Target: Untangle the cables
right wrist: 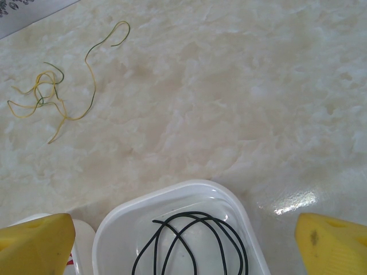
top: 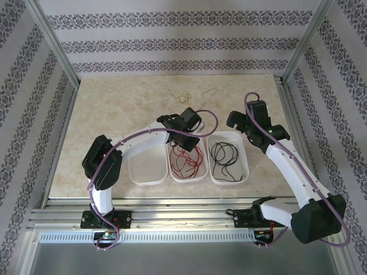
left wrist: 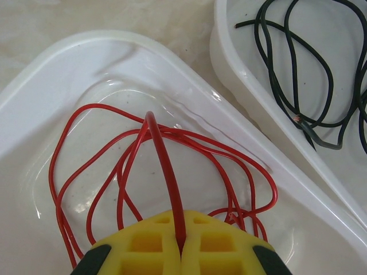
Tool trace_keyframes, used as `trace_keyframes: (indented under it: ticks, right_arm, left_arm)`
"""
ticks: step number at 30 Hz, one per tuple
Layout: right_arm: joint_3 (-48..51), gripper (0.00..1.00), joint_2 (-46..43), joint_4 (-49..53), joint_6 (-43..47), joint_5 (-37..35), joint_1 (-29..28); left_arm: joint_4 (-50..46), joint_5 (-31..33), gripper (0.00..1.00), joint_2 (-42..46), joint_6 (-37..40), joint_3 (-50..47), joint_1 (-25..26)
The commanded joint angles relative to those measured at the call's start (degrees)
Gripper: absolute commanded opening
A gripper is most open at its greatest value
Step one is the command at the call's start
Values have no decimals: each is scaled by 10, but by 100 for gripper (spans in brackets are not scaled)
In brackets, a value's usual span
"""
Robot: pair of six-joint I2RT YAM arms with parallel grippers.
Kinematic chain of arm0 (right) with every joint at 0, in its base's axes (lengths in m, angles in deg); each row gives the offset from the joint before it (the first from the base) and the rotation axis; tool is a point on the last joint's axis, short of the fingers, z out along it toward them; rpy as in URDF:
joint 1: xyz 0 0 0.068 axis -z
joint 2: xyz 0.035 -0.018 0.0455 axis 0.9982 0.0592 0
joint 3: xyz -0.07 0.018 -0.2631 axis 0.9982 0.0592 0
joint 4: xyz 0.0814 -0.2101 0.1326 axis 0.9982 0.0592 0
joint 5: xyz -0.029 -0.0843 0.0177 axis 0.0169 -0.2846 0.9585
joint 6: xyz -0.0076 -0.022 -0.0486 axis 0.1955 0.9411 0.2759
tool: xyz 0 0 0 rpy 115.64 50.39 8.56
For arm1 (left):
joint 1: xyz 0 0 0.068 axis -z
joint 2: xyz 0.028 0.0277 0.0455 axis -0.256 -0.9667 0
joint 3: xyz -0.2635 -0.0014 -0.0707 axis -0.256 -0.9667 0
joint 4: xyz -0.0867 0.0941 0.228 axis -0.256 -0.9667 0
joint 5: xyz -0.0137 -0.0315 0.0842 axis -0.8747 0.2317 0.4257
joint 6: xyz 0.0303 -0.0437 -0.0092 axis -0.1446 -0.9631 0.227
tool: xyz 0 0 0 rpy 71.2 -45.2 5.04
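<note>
Cable (left wrist: 168, 172), red, clamped in left jaws — end hidden; right jaws apart — partly cropped.

The left arm (top: 140, 144) and right arm (top: 292, 172) are white shells with black joints and bases, each trailed by a thick purple cable (top: 131, 136). The left tool (left wrist: 180, 247) has yellow fingers (left wrist: 143, 243) with square recesses.

Bright, even light, soft shadows (glare patch on the table (right wrist: 292, 201)).
</note>
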Motion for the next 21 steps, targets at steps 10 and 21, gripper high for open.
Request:
trace_keyframes:
  ticks: [10,21]
  right_arm:
    - [4,98,-5,-3,-6,5,6]
    - [2,98,-9,3,-3,3,6]
  left_arm:
    - [33,-5,0,-40,-20,-30,0]
    - [19,-19,22,-59,-15,-7,0]
